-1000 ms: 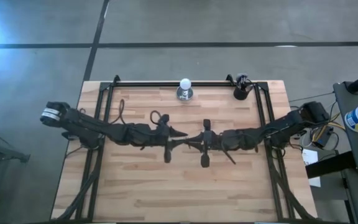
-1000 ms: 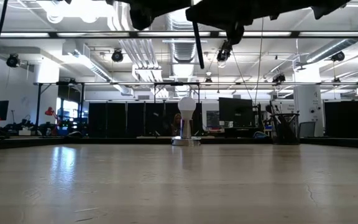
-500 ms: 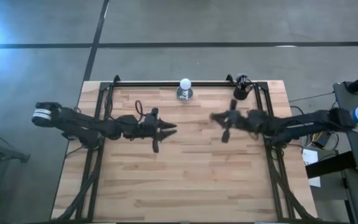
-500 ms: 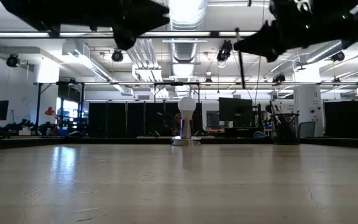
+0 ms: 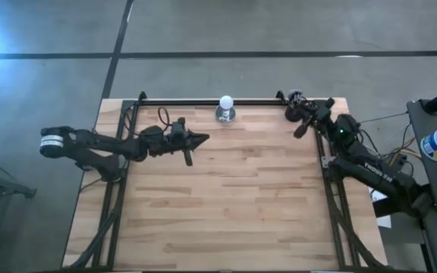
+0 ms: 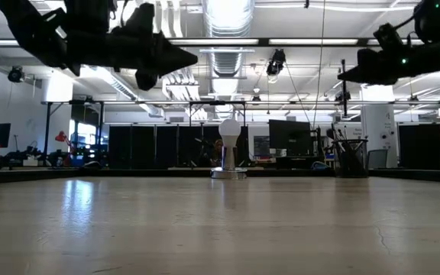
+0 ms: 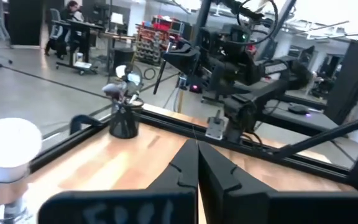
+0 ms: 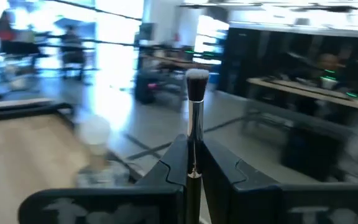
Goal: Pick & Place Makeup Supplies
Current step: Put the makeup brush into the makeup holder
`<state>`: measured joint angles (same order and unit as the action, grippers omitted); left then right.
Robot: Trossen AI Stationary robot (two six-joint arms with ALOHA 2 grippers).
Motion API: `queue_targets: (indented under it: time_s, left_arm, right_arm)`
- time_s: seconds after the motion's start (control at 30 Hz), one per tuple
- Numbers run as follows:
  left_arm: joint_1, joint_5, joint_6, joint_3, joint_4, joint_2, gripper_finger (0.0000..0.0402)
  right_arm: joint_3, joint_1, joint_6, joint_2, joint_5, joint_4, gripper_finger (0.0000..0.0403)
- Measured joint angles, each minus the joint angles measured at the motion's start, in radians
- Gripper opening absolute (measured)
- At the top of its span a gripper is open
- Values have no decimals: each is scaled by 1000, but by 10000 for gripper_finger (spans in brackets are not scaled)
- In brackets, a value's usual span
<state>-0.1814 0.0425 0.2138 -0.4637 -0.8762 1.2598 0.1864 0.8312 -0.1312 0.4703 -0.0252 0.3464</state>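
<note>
The right gripper is raised above the far right corner of the wooden table, just beside the small black cup that stands against the black rail at the table's far edge. Its fingers are clamped on a makeup brush with a dark handle, a silver collar and a pale flat bristle head, which sticks out past the fingertips. In the low view the same brush hangs upright from the gripper, well clear of the tabletop. The cup holds more brushes and pencils, their tips poking out over its rim. The left gripper hovers above the left half of the table, nearer the far edge, pointing toward the middle, with its fingers pressed together and nothing between them. A white ball on a silver base stands at the middle of the far edge, between the two grippers. The rest of the tabletop shows only bare wood.
</note>
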Motion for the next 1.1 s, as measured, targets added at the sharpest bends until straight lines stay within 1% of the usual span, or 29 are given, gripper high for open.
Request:
queue_targets:
  time_s: [0.1,0.17,0.23,0.3,0.33,0.4,0.5,0.6,0.67,0.83,0.93,1.1]
  left_arm:
    - [-22,-2,-1,26,-25,0,1]
    - [-32,-3,-1,42,-42,0,0]
    - [-39,-3,-1,53,-51,0,0]
    - [-43,-3,-1,60,-50,0,0]
    - [-45,-3,-1,61,-48,0,0]
    - [-46,-3,-2,61,-50,0,0]
    - [-46,-3,-11,61,-51,0,0]
    - [-46,-2,-30,61,-51,0,0]
    - [-46,-2,-37,61,-51,0,0]
    - [-46,-2,-38,62,-51,0,0]
    - [-46,-3,-38,67,-51,0,0]
    - [-46,-3,-32,83,-52,0,0]
  right_arm:
    - [-41,135,46,20,-49,79,18]
    - [-74,197,85,50,-61,167,18]
    - [-104,214,106,83,-72,275,18]
    - [-120,195,120,117,-57,378,18]
    - [-125,178,121,136,-32,414,18]
    - [-124,140,129,186,50,458,18]
    - [-90,77,134,270,163,484,18]
    - [-46,31,132,384,227,528,18]
    - [-11,11,121,473,293,564,18]
    - [39,8,109,668,525,692,17]
    - [60,6,111,772,622,790,17]
    - [77,3,160,902,756,841,17]
